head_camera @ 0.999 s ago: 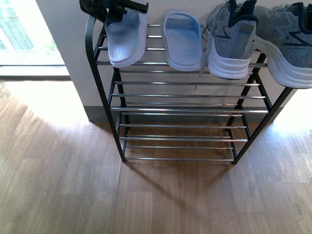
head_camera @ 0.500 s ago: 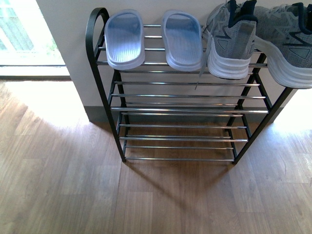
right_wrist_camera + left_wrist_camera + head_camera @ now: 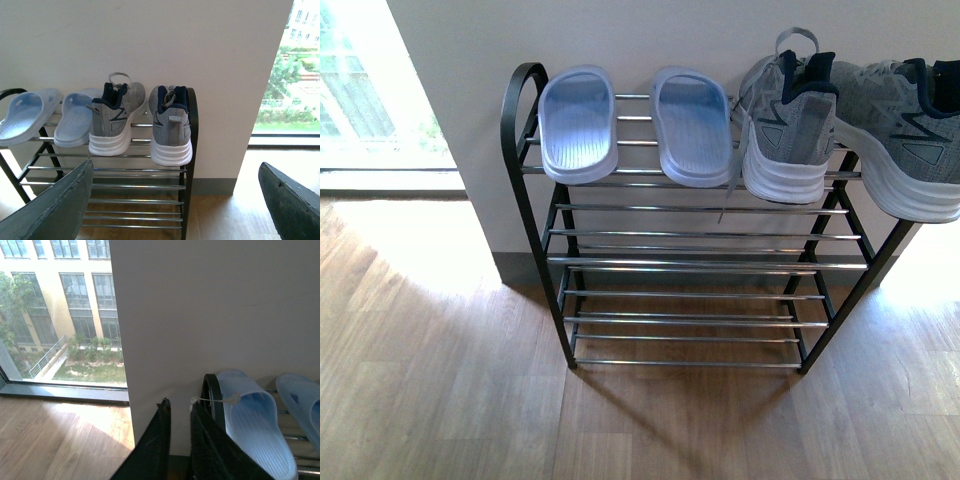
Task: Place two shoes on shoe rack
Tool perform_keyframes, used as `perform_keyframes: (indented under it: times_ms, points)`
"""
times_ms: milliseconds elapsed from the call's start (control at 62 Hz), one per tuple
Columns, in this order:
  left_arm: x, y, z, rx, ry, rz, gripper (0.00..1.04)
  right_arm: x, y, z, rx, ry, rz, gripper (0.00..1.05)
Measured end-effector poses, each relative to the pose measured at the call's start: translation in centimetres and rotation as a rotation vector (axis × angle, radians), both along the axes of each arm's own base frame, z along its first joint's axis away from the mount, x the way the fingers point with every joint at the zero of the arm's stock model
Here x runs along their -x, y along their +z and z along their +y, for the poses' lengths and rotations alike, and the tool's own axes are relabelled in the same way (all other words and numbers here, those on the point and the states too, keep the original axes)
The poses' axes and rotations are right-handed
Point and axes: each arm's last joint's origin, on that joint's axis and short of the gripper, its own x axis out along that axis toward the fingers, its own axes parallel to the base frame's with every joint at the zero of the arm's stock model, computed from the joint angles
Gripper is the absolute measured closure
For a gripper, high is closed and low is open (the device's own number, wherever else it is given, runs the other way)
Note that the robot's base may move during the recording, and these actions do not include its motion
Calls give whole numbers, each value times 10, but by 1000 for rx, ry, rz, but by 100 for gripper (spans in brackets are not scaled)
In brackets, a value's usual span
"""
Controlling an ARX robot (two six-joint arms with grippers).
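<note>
Although neither arm reaches into the front view, the shoe rack stands against the wall with all four shoes on its top tier: left slide, right slide, then one grey sneaker and a second sneaker, whose outer part is cut off by the frame edge. The lower chrome tiers are bare, and the wooden floor spreads below.

From the left wrist view, the left end effector shows only as two dark fingers close together with a narrow gap, gripping nothing; it sits just beside the rack's curved end post, near the left slide. A thin white thread runs from one finger toward that slide.

From the right wrist view, the right end effector is spread wide and empty, only its blurred fingers visible at the frame corners; both sneakers sit heel-out on the top tier.
</note>
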Motion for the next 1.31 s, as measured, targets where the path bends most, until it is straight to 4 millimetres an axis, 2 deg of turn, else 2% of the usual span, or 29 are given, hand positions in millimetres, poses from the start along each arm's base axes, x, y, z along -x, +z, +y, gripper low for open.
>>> perform_keyframes:
  times_ms: [322, 645, 774, 935, 1305]
  points:
    - [57, -23, 21, -3, 4, 15, 104, 0, 0, 0, 0, 0, 0, 9]
    - [96, -34, 38, -4, 4, 16, 104, 0, 0, 0, 0, 0, 0, 9]
    - [111, -40, 39, -4, 3, 13, 104, 0, 0, 0, 0, 0, 0, 9]
    - [123, -50, 39, -4, 2, 24, 104, 0, 0, 0, 0, 0, 0, 9]
    - [142, -44, 39, -4, 2, 3, 104, 0, 0, 0, 0, 0, 0, 9]
